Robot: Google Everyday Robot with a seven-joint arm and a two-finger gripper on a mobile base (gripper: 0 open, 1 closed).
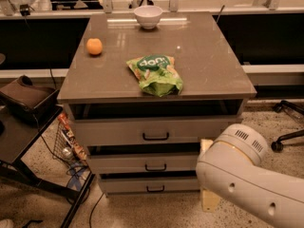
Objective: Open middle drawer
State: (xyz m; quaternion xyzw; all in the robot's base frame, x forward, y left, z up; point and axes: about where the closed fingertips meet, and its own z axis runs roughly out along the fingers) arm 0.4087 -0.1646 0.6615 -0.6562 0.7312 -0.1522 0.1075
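Observation:
The grey cabinet has three stacked drawers. The middle drawer has a medium-height grey front and a small black bar handle at its centre. A dark gap runs above its front, and none of its interior shows. The top drawer has the tallest front and the bottom drawer the slimmest. Only a thick white arm segment shows, at the lower right, in front of the cabinet's right side. My gripper is out of view.
On the cabinet top lie a green snack bag, an orange and a white bowl. A black stand with a dark case is at the left. A chair base is at the right.

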